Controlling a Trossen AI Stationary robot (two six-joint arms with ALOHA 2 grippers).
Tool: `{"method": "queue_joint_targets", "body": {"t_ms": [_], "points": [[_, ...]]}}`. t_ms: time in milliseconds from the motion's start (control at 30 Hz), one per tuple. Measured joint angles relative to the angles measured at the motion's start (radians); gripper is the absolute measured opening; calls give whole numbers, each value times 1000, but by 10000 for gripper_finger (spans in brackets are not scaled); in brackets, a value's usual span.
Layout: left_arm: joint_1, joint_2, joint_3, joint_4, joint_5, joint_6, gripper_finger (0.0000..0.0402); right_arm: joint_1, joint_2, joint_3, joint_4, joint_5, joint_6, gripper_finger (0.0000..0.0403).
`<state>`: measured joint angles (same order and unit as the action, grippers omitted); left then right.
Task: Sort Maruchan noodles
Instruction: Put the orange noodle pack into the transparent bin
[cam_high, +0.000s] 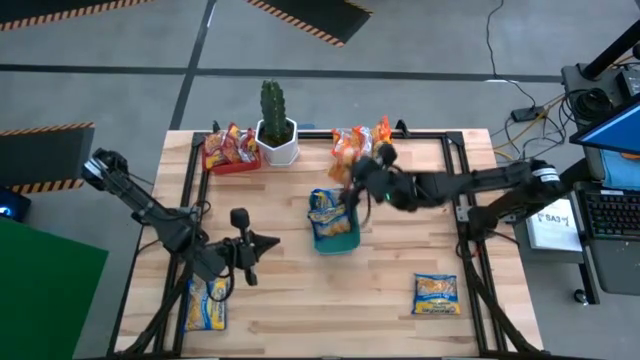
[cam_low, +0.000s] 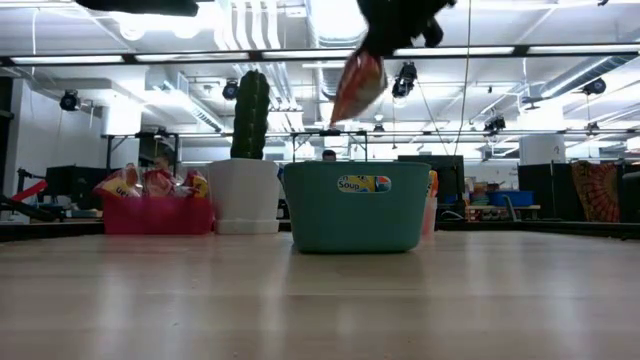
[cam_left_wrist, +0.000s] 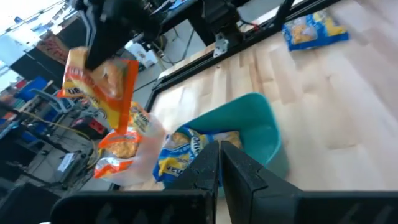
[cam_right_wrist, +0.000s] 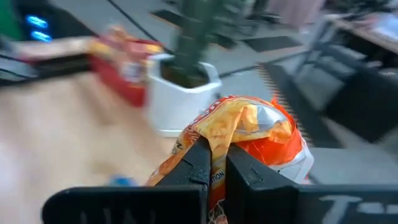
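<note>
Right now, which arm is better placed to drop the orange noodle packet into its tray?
The right. The right gripper is shut on the orange packet, aloft near the clear tray. The left gripper waits shut, empty.

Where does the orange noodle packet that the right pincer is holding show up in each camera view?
High view: orange packet just left of the right pincer, above the teal tray.
Low view: hanging at top centre, above the tray.
Left wrist view: upper left.
Right wrist view: centre, between the fingers.
Shared landmark: the cactus.
</note>
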<state>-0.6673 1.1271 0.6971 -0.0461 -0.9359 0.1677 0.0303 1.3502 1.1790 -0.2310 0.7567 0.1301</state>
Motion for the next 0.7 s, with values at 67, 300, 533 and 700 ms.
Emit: {"method": "queue_joint_targets", "body": {"t_ms": [67, 300, 533, 700], "points": [[18, 0, 0, 0, 0, 13, 0, -74, 7, -12, 15, 3, -51, 9], [92, -10, 0, -2, -41, 67, 0, -308, 67, -82, 187, 1, -249, 9], [163, -46, 0, -7, -43, 121, 0, -467, 158, -111, 366, -117, -354, 9], [207, -71, 0, -16, -43, 138, 0, -512, 240, -111, 423, -145, -370, 9]]}}
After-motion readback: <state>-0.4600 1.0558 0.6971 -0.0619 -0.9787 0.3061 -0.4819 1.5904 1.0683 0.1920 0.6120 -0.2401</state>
